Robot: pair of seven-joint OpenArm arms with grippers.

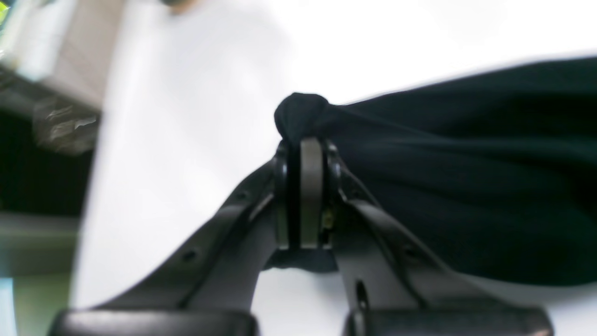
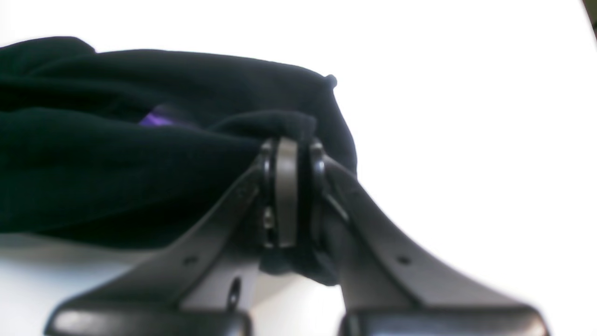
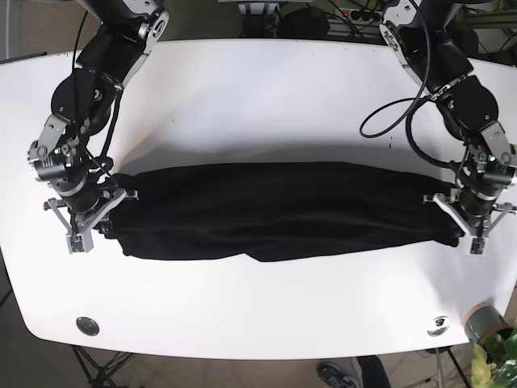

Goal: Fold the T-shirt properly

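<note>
- Base view, left to right: the right end effector [image 3: 90, 217] is clamped on one end of the black T-shirt [image 3: 275, 212], which is held up stretched in a long band above the middle of the white counter [image 3: 258, 97]; the left end effector [image 3: 464, 217] is clamped on the opposite end.
- Right wrist view: the jaws meet on a bunched corner of cloth, and a purple patch [image 2: 156, 120] shows among the dark folds.
- Left wrist view: the jaws are pinched together on a knot of fabric, the rest of the shirt trailing off to one side over the counter.
- The step in hand looks like a two-arm carry of the gripped edge; done well, both arms would travel together at matched height and pace, keeping the cloth taut enough to lay flat without dragging the lower layers askew.
- The near edge of the band sags unevenly at its middle, a likely source of wrinkles.
- Around the work: a round metal fitting [image 3: 86, 325] near the front left corner of the counter, another [image 3: 438, 325] front right, a potted plant [image 3: 494, 346] beyond the right corner, and a loose cable [image 3: 388, 123] looping from the left arm, all well apart from the shirt.
</note>
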